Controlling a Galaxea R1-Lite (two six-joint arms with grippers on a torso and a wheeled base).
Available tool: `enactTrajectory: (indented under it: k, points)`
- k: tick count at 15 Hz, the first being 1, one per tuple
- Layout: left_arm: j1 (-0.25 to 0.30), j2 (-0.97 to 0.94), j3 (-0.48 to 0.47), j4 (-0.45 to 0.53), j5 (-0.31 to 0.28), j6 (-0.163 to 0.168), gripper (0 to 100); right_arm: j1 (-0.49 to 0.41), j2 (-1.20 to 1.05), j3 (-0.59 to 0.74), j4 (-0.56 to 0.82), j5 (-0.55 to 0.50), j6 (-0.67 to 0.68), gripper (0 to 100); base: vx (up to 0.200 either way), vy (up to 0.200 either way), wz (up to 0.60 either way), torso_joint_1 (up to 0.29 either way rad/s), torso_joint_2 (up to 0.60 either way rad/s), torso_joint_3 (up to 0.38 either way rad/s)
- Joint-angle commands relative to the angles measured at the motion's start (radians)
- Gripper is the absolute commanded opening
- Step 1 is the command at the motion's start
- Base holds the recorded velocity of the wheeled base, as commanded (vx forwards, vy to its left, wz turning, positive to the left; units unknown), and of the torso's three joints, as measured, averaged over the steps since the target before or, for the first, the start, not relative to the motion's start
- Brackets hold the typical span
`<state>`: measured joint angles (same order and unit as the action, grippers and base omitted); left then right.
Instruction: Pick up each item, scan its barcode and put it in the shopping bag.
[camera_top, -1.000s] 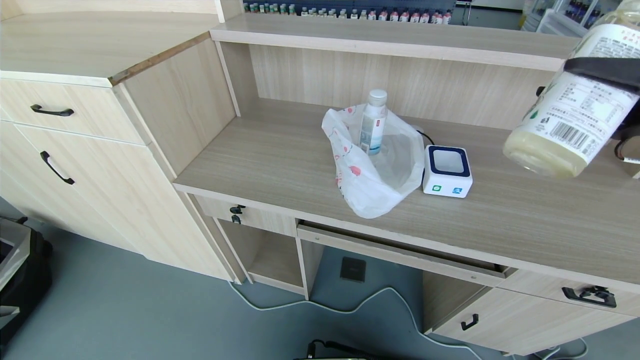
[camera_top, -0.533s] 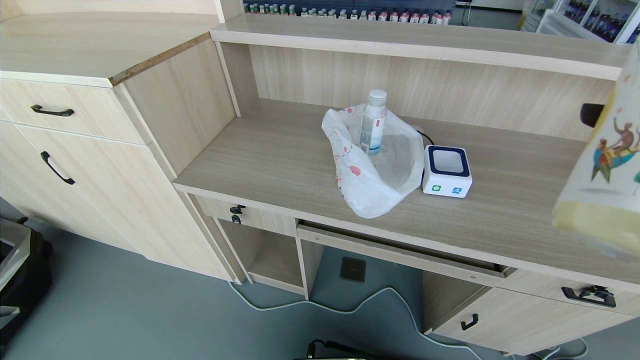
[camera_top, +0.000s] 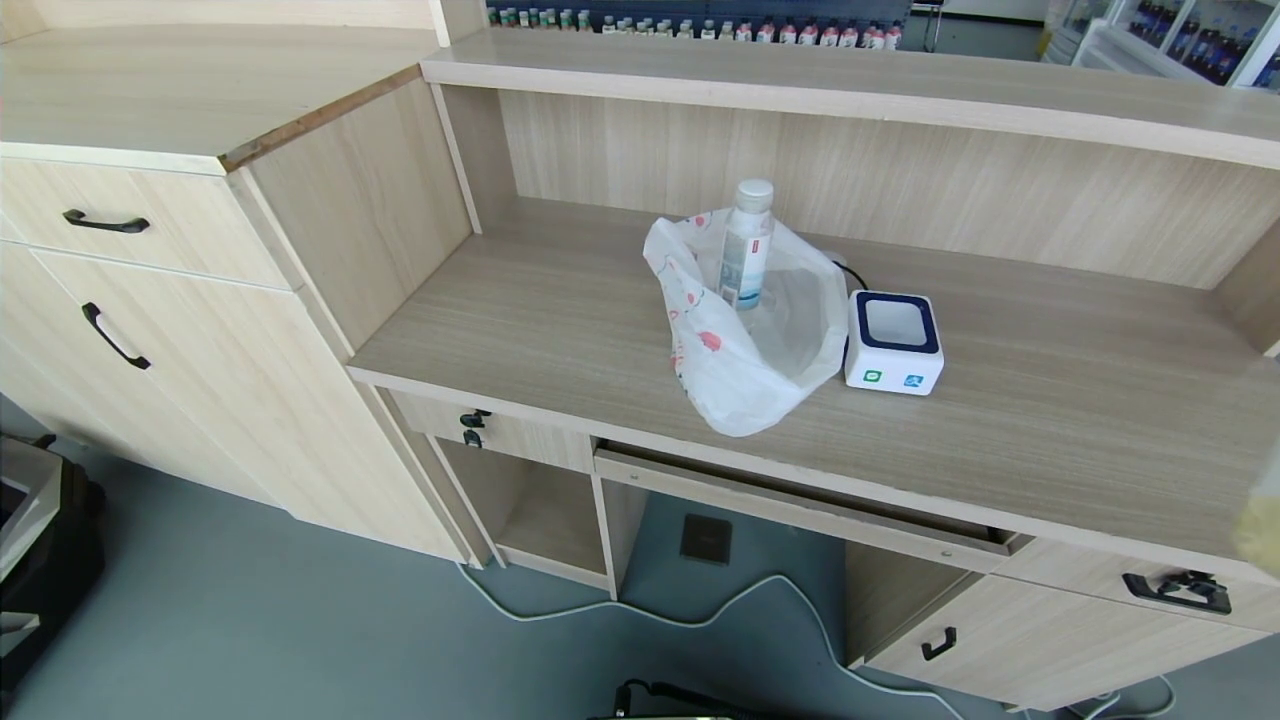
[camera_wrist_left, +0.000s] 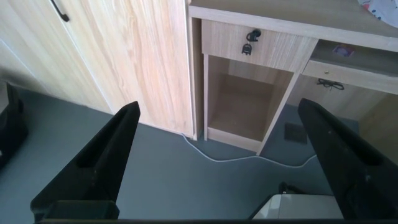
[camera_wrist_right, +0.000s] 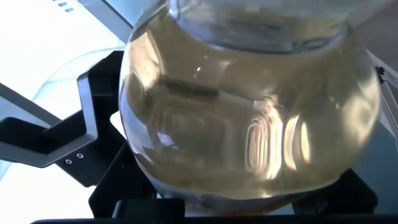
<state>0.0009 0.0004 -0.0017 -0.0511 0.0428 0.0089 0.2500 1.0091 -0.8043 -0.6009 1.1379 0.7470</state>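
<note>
Pale wood counter (camera_top: 560, 320) carries the shopping bag (camera_top: 745, 385), a clear bottle (camera_top: 747, 245) upright inside, with the scanner (camera_top: 893, 342) just beside it at three o'clock. The right gripper (camera_wrist_right: 236, 186) clamps a yellowish drink bottle (camera_wrist_right: 249, 106); the left gripper (camera_wrist_left: 217, 109) hangs spread wide over grey floor (camera_wrist_left: 161, 180).

Bright, even indoor light, soft shadows beneath the worktop (camera_top: 560, 310), bright reflections glinting on the bottle (camera_wrist_right: 249, 124), straight edges bowing toward head-view corners.
</note>
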Motion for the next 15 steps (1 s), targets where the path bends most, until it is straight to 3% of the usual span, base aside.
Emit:
enactTrajectory:
  k: [1, 11, 15]
  points:
    - [0.001, 0.000, 0.000, -0.001, 0.000, 0.000, 100, 0.012, -0.007, 0.007, 0.000, 0.000, -0.002, 0, 0.000, 0.000, 0.00, 0.000, 0.00, 0.000]
    - [0.001, 0.000, 0.000, -0.001, 0.000, 0.000, 100, 0.124, 0.011, 0.025, 0.000, -0.036, -0.021, 0, 0.000, 0.000, 0.00, 0.000, 0.00, 0.000]
    - [0.001, 0.000, 0.000, -0.001, 0.000, 0.000, 100, 0.127, 0.026, 0.040, 0.001, -0.043, -0.063, 0, 0.000, 0.000, 0.00, 0.000, 0.00, 0.000]
